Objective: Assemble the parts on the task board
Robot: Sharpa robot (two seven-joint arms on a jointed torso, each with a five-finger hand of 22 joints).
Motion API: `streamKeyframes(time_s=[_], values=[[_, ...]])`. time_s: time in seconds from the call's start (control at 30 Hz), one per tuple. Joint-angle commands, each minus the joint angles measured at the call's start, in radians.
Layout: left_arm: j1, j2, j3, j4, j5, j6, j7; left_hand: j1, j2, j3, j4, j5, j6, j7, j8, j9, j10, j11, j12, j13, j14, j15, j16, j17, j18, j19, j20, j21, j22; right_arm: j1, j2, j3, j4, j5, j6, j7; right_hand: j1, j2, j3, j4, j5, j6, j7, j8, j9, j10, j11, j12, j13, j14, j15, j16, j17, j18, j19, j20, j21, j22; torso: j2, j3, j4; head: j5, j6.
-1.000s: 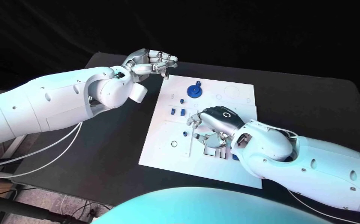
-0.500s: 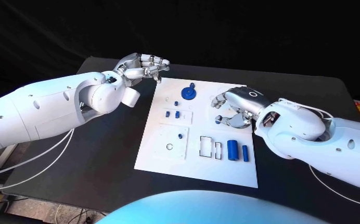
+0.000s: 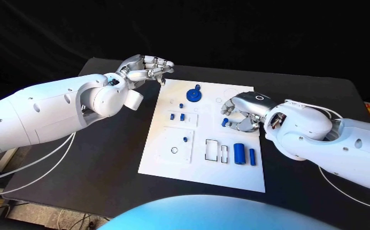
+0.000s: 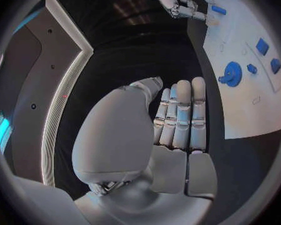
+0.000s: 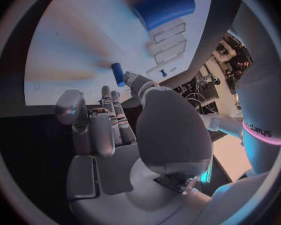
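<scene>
Small blue peg pinched upright in right hand over task board right side; probably light, rigid, slick plastic, best gripped mid-shaft; left hand curled, holding nothing.

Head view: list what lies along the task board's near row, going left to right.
Small ring → pair of empty rectangular slots → thick blue cylinder → thin blue bar, all on the white task board.
</scene>
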Motion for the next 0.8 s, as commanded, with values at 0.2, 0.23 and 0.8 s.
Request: streamKeyframes(time_s=[0.2,0.23,0.8], values=[[0.0,0.001,0.001,0.002,0.007,0.017,0.005,-0.012,0.001,0.005,0.0,0.003,-0.006,0.004,0.006,0.002,-0.008,0.002,0.005,0.002,-0.004,0.0,-0.004,-0.001,0.006,0.002,0.001,-0.004,-0.001,-0.009,0.014,-0.002,-0.014,0.01,0.041,-0.002,0.026,0.029,0.011,0.012,-0.01,0.033,-0.002,0.007,0.004,0.053,-0.006,0.033,-0.004,0.032,-0.005,0.004,0.003,-0.003,0.028,-0.005,0.028,0.024,0.0,-0.0001,-0.0007,0.002,-0.004],[0.0,0.001,0.001,0.002,0.008,0.017,0.005,-0.012,0.001,0.005,0.0,0.003,-0.006,0.004,0.006,0.002,-0.008,0.002,0.005,0.002,-0.004,0.0,-0.004,-0.001,0.006,0.002,0.001,-0.004,-0.001,-0.01,0.015,-0.002,-0.016,0.012,0.04,-0.001,0.029,0.033,0.017,0.014,-0.016,0.042,-0.001,0.01,0.005,0.064,-0.007,0.037,-0.005,0.032,-0.005,0.005,0.005,-0.004,0.031,-0.006,0.032,0.027,-0.001,-0.0001,-0.001,0.002,-0.005],[0.0,0.003,0.0,-0.001,0.009,0.019,0.004,-0.013,0.003,0.005,-0.001,0.003,-0.006,0.003,0.007,0.002,-0.007,0.002,0.009,0.003,-0.003,-0.001,-0.004,-0.002,0.006,0.003,0.001,-0.006,-0.003,-0.02,0.023,-0.003,-0.02,0.011,-0.036,0.002,0.088,0.089,0.119,0.007,-0.12,0.141,-0.032,0.059,0.035,0.2,-0.043,0.041,-0.013,0.036,-0.035,0.01,-0.001,-0.025,0.091,-0.033,0.128,0.111,-0.001,-0.0004,-0.0009,0.002,-0.01]])
